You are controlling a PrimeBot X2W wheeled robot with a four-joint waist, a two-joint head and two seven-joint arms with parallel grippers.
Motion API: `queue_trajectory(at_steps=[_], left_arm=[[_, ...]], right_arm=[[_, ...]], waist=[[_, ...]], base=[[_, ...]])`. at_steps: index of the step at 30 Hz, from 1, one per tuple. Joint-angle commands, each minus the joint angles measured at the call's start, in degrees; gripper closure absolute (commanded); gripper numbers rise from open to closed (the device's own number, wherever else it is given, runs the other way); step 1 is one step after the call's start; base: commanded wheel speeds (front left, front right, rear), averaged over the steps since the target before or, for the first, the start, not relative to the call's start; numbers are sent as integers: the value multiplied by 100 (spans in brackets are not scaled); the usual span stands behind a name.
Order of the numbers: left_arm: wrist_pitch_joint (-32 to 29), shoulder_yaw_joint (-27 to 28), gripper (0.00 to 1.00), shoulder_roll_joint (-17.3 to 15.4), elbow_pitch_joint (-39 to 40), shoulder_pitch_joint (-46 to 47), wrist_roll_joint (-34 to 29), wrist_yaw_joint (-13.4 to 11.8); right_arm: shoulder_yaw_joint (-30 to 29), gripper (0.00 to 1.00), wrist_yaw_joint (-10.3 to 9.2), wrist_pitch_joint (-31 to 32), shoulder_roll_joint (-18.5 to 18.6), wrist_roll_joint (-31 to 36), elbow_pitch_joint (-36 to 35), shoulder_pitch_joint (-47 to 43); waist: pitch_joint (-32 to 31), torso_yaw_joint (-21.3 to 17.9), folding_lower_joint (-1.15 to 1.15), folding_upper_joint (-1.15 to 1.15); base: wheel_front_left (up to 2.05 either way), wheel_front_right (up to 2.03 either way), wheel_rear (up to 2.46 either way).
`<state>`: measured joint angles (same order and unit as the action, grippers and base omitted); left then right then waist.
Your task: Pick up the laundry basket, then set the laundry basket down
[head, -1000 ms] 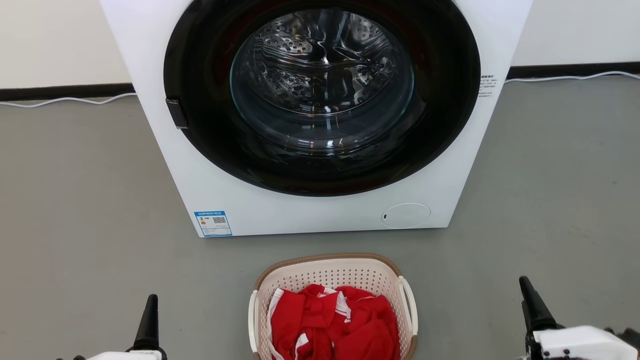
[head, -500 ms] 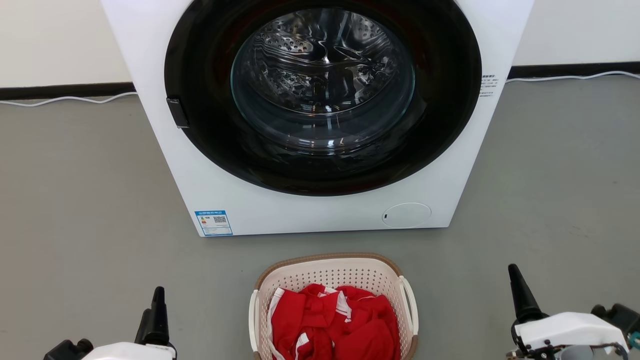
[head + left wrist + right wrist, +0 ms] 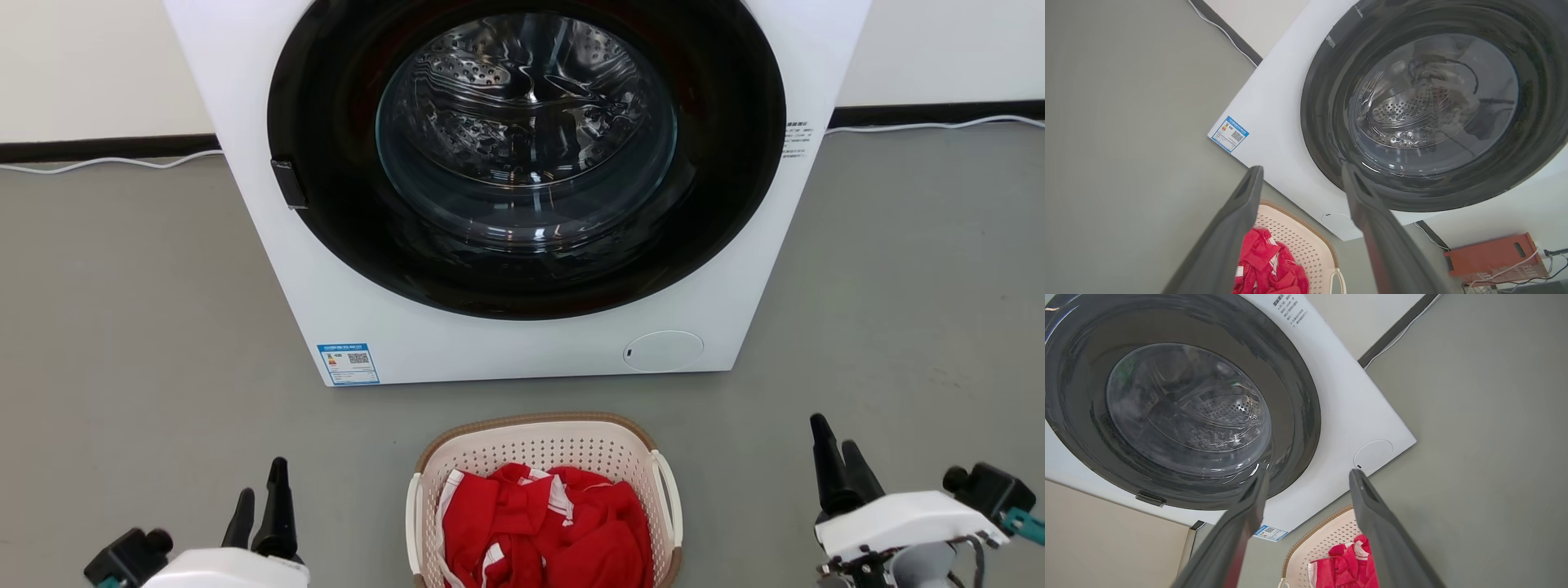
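Cream-white perforated plastic laundry basket (image 3: 543,447) with brown rim sits on the grey floor (image 3: 122,327), red cloth (image 3: 547,523) inside; left tool (image 3: 262,478) and right tool (image 3: 833,433) flank it, both wide, empty.

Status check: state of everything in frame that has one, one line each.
washing machine door: shut
laundry basket: upright on the floor, not gripped
red clothes: crumpled inside the laundry basket
left gripper: open, clear of the laundry basket, on its left
right gripper: open, clear of the laundry basket, on its right
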<state>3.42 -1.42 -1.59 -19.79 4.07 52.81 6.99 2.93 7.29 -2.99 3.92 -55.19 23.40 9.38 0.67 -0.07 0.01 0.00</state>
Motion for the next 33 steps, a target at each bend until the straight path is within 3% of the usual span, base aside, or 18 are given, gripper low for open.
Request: queue_trajectory(at_steps=[1,33], left_arm=[[78,29,0,-114,109,344,-268,26],[614,-484,0,-277,147,562,-2691,38]], right_arm=[[110,0,10,-116,100,242,-101,319],[858,0,15,-654,337,2388,170,844]], waist=[[2,-2,-1,0],[1,4,0,0]], base=[[0,0,0],[0,0,0]])
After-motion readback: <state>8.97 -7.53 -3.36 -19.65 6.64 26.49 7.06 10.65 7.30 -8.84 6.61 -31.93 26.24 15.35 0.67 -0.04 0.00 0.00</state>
